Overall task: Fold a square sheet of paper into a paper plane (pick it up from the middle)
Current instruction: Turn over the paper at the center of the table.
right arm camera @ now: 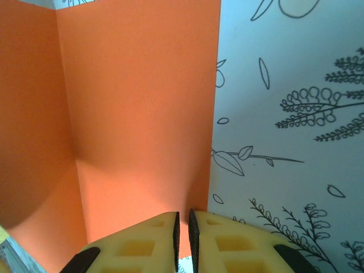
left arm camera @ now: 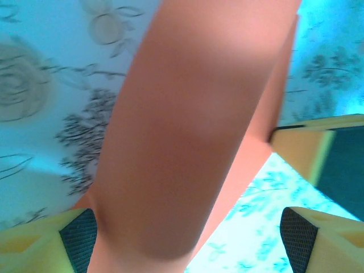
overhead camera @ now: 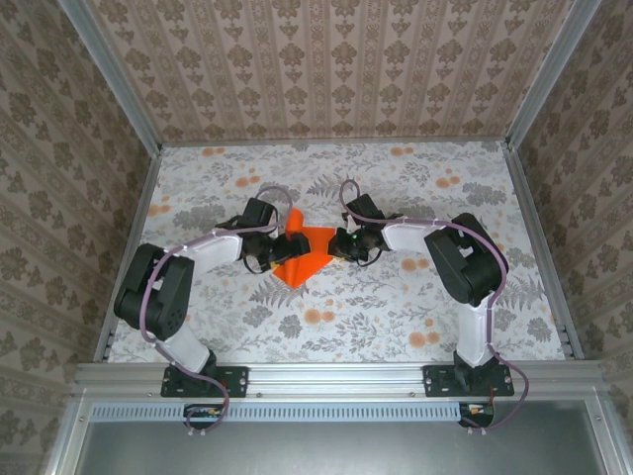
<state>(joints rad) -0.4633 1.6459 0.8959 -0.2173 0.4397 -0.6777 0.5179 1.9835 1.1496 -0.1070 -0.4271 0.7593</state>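
Note:
The square sheet of paper [overhead camera: 309, 253] is vivid orange and lies creased into a pointed wedge at the table's middle, between both grippers. My left gripper [overhead camera: 285, 247] is at its left side. In the left wrist view the jaws [left arm camera: 187, 242] stand wide open, pads [left arm camera: 79, 233] far apart, and a raised flap of the paper [left arm camera: 182, 142] looms between them without being pinched. My right gripper [overhead camera: 343, 244] is at the sheet's right edge. In the right wrist view it [right arm camera: 183, 227] is shut on the edge of the paper [right arm camera: 136, 114], which shows an upright crease on the left.
The table [overhead camera: 396, 297] has a pale floral cloth. Aluminium rails [overhead camera: 539, 247] and patterned walls close it in on the left, right and back. A yellow finger of the right gripper [left arm camera: 307, 151] sits close to the paper in the left wrist view.

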